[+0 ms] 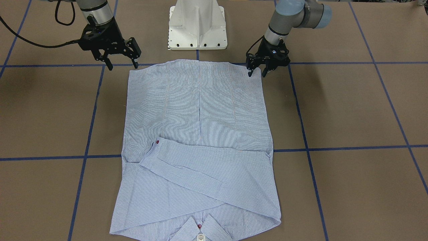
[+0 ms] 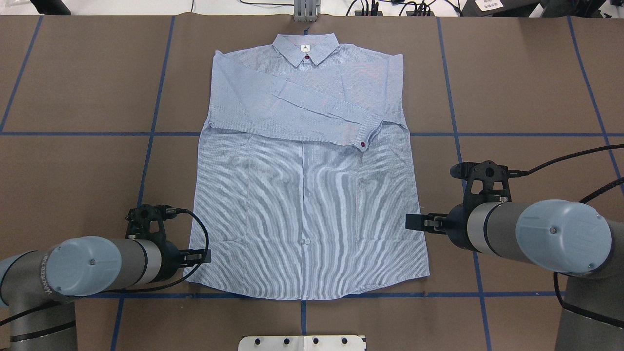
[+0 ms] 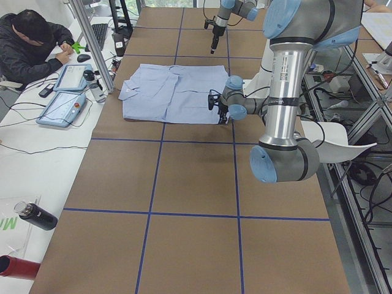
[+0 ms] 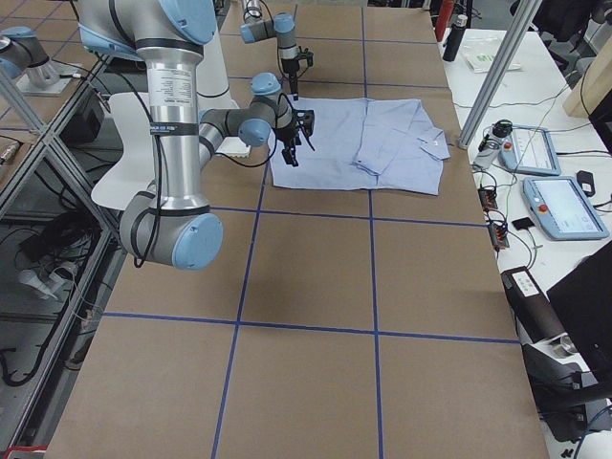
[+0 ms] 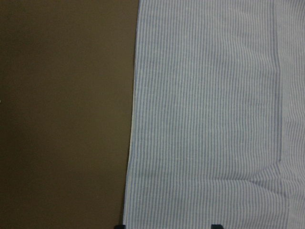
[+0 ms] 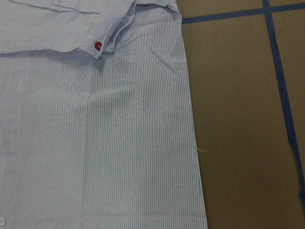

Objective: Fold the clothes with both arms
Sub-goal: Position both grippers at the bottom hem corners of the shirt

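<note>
Light blue, finely white-striped long-sleeved button-up shirt (image 2: 302, 209): spread flat on brown paper-covered table (image 2: 73, 87) marked with a blue tape grid, centred in front of white pedestal base (image 1: 197, 26).

Long axis: in line with the robot's forward direction, from the base toward the far table edge. Pointed collar (image 2: 305, 48) at the far end, facing away from the robot. Curved hem (image 2: 302, 294) at the near end, closest to the base. Both sleeves folded across the chest, crossing just below the collar. Uppermost cuff, with dark red button (image 2: 363, 144), toward the garment's side nearest the right arm. Lower body of the garment smooth, no folds.

Black two-finger left gripper (image 1: 256, 72): at the side edge of the garment, near the hem corner, low over the cloth. Fingers (image 1: 249, 71) spread apart, nothing pinched. In the left wrist view, one tip at the cloth edge, the other over the striped fabric. Cannot tell whether the tips touch the cloth.

Black two-finger right gripper (image 1: 122, 65): at the opposite side edge, slightly farther from the hem than its counterpart. Fingers (image 1: 134, 60) spread wide, empty. Not visible in the right wrist view, only striped cloth, cuff and bare table. Contact with cloth not determinable.
</note>
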### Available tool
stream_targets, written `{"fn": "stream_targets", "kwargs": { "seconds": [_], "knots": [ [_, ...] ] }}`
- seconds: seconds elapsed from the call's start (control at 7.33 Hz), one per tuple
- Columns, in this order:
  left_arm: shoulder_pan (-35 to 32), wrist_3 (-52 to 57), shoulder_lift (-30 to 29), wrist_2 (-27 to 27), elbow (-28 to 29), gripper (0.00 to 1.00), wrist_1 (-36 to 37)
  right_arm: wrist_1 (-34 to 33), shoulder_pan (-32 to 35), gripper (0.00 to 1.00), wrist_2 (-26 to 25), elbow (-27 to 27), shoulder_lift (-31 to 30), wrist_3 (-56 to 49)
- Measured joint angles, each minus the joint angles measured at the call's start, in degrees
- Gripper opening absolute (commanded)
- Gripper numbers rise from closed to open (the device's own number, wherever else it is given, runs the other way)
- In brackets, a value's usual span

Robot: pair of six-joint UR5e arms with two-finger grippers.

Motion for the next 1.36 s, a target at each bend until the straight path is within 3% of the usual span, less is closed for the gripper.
{"fn": "stream_targets", "kwargs": {
  "seconds": [0.27, 0.55, 0.95, 1.23, 1.36],
  "knots": [
    [0.6, 0.0, 0.5, 0.0, -0.1, 0.67, 0.0, 0.0, 0.0, 1.0, 0.0, 0.0, 0.0, 0.0],
    [1.4, 0.0, 0.5, -0.6, -0.1, 0.54, 0.0, 0.0, 0.0, 1.0, 0.0, 0.0, -0.3, 0.0],
    [1.7, -0.1, 0.5, -2.0, -0.2, 0.26, 0.0, 0.0, 0.0, 1.0, -0.1, 0.0, -0.6, 0.0],
    [1.6, -0.1, 0.5, -2.3, -0.2, 0.2, 0.0, 0.0, 0.0, 1.0, 0.0, 0.0, -0.8, 0.0],
    [1.6, -0.2, 0.5, -2.4, -0.2, 0.12, 0.0, 0.0, 0.0, 1.0, 0.0, 0.0, -0.8, 0.0]
  ]
}}
